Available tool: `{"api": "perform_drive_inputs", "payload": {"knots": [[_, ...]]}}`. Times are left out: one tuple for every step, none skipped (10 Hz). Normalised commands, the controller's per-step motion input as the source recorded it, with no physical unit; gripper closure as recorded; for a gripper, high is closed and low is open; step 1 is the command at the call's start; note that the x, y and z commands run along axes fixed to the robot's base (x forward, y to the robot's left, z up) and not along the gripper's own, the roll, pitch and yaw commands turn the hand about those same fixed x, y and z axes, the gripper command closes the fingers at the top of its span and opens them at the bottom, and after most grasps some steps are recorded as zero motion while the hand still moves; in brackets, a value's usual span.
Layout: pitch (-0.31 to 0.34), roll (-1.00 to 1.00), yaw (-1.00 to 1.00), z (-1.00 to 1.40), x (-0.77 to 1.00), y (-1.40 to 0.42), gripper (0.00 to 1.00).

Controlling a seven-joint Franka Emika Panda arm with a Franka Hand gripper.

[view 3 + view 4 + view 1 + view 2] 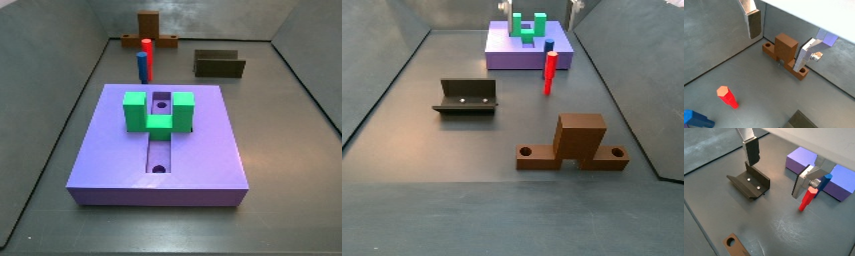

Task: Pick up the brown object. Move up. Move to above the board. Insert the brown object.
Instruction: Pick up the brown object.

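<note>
The brown object (785, 49) is an orange-brown bar with a thicker upright block and a round hole at each end. It lies on the grey floor by a wall and shows in both side views (147, 30) (576, 145). My gripper (776, 51) is open and empty, well above the floor, and the brown object shows below between its fingers (753, 24). In a wrist view the gripper (774, 178) hangs over the floor beside the fixture (749, 184). The lavender board (120, 150) carries a green U-shaped block (158, 112) over its slot. The gripper shows at the top edge of one side view.
A red peg and a blue peg stand between the board and the brown object, also in a side view (551, 72). The dark fixture (465, 97) stands on the floor. Grey walls (80, 80) ring the floor.
</note>
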Motion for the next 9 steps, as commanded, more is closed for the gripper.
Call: {"api": "perform_drive_inputs", "payload": {"knots": [[0.0, -0.01, 0.0, -0.12, 0.0, 0.22, 0.0], [0.0, -0.17, -0.14, -0.17, -0.14, 0.73, 0.0], [-0.054, -0.33, 0.0, -0.09, -0.21, 0.85, 0.0], [-0.02, -0.3, 0.0, -0.16, -0.17, 0.9, 0.0], [0.0, -0.24, 0.0, -0.2, -0.17, 0.88, 0.0], [0.0, -0.2, 0.0, -0.22, -0.17, 0.89, 0.0], [0.0, -0.22, 0.0, -0.25, -0.13, 0.87, 0.0], [0.023, -0.22, -0.04, -0.27, -0.08, 0.82, 0.0], [0.007, -0.2, -0.07, -0.18, -0.1, 0.8, 0.0]]}}
